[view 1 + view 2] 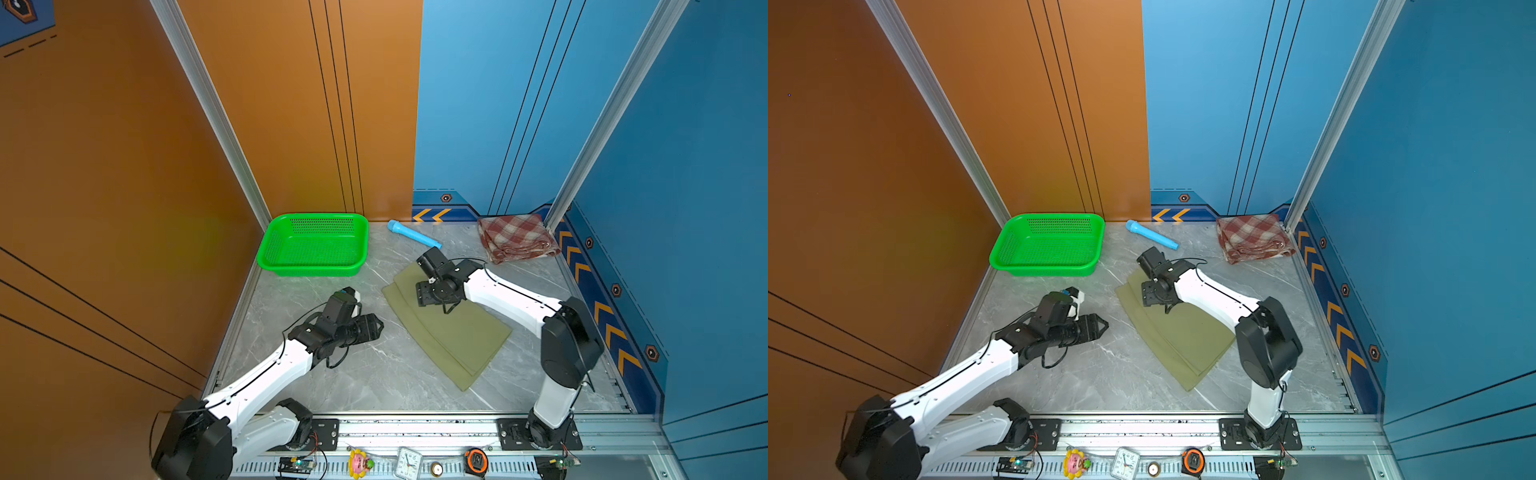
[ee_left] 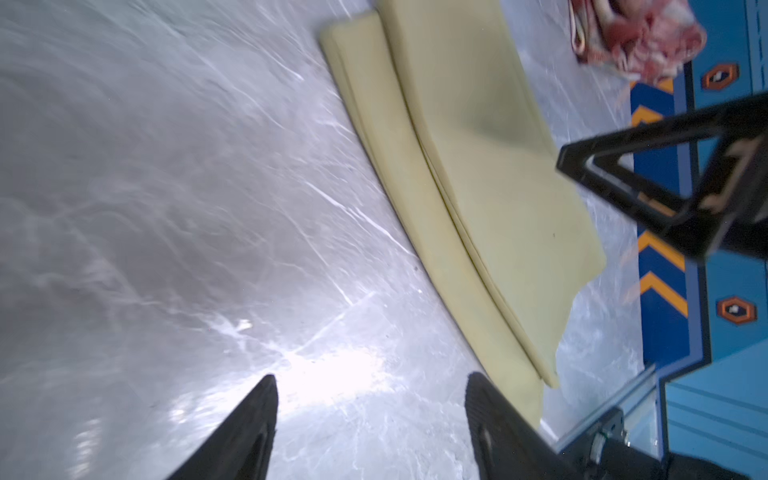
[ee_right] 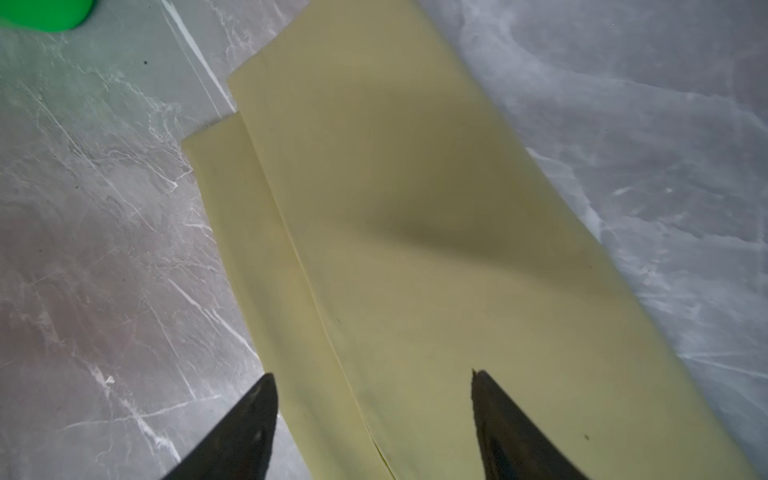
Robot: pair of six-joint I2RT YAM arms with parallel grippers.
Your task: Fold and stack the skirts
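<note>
An olive-green skirt (image 1: pixel 449 328) (image 1: pixel 1177 332) lies folded flat in the middle of the table, one layer's edge offset from the other. A red-and-cream plaid skirt (image 1: pixel 517 237) (image 1: pixel 1254 237) sits bunched in the back right corner. My right gripper (image 1: pixel 430 297) (image 3: pixel 372 374) hangs open just above the olive skirt's (image 3: pixel 395 249) far end, with nothing between its fingers. My left gripper (image 1: pixel 374 326) (image 2: pixel 370 378) is open and empty over bare table, to the left of the olive skirt (image 2: pixel 478 166). The plaid skirt (image 2: pixel 640 37) also shows in the left wrist view.
A green mesh basket (image 1: pixel 313 245) stands at the back left. A light-blue tube (image 1: pixel 413 235) lies by the back wall, just beyond the right gripper. Walls close in three sides. The front rail (image 1: pixel 415 428) carries both arm bases, with a clock and a tape measure below it.
</note>
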